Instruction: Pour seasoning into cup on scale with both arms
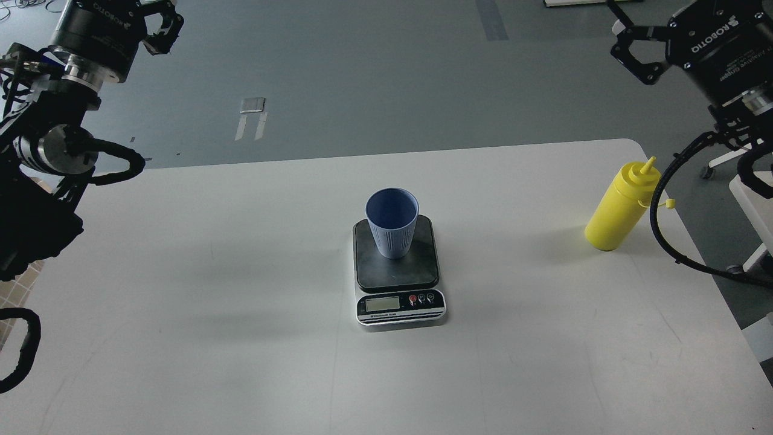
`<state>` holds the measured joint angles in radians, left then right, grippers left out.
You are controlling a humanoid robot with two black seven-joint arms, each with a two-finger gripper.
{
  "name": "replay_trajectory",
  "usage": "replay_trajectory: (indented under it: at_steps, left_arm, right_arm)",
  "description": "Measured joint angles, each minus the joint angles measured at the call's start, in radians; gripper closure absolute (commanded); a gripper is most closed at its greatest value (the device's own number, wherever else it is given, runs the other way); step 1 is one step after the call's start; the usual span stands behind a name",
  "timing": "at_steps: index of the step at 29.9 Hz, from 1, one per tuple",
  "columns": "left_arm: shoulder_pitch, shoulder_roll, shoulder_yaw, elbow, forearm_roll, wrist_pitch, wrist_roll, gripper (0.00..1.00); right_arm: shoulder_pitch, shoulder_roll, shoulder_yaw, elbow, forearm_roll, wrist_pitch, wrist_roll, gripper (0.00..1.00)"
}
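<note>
The seasoning (622, 208) stood near the table's (181, 302) right edge; looked light and squishy, so I'd grab mid-body. Left gripper (162, 27) and right gripper (631, 45) both hung apart, empty.

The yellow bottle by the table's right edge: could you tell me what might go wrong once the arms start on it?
The yellow bottle stands close to the table edge, beside the right arm's cable loop; a nudge could tip it off. The cup sits loose and off-centre toward the back of the scale, so a bumped rim may topple it. Its mouth is narrow, so a poorly aimed nozzle could spill onto the scale.
</note>
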<state>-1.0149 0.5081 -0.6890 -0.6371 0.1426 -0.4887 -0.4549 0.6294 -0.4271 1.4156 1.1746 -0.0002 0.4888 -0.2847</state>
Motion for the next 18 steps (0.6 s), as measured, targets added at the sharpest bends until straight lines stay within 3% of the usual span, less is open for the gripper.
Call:
replay_trajectory:
  at_steps: [10, 18]
  left_arm:
    - [-0.002, -0.046, -0.003, 0.007, -0.002, 0.000, -0.001, 0.02]
    - [-0.023, -0.126, -0.013, 0.010, -0.008, 0.000, 0.007, 0.02]
  right_arm:
    - [0.342, 0.017, -0.262, -0.328, -0.074, 0.000, 0.000, 0.00]
    - [0.379, 0.039, -0.272, -0.379, -0.260, 0.000, 0.013, 0.00]
